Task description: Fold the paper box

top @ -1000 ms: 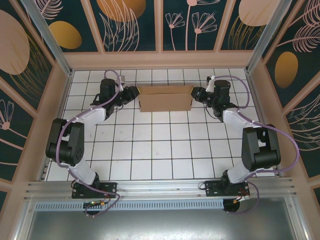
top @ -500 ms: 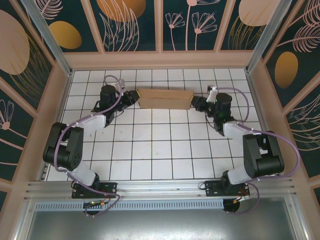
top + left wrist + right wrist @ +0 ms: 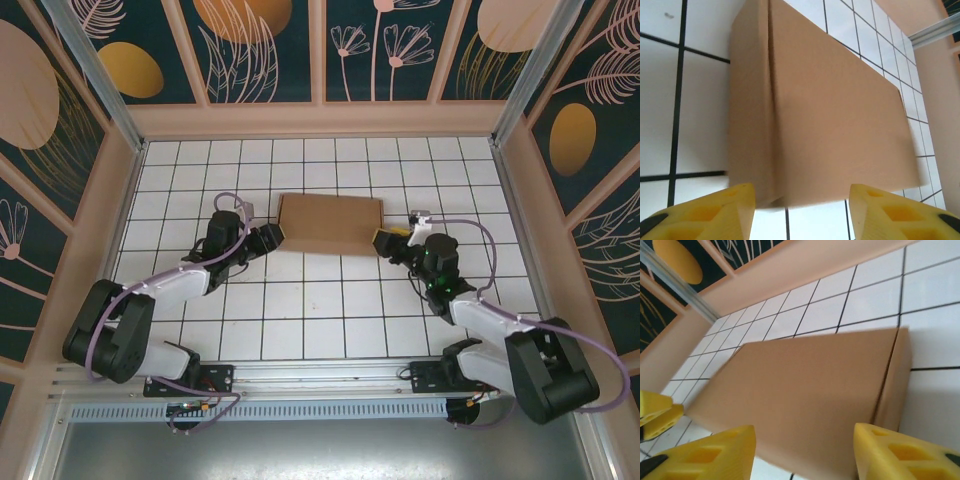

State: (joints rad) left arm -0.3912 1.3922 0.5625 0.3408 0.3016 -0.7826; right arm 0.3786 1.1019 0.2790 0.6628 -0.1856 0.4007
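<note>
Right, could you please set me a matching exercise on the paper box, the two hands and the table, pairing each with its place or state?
Things:
1. paper box
2. left hand
3. right hand
4. table

Descriptions:
A. white tiles with dark grid lines
B. open, at the box's right end in the top view
C. brown, folded shut, still tipping down
D. open, at the box's left end in the top view

Pairs: 1-C, 2-D, 3-B, 4-A

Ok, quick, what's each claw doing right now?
Left claw: open, holding nothing.
Right claw: open, holding nothing; the box is still tipping down onto the table.
</note>
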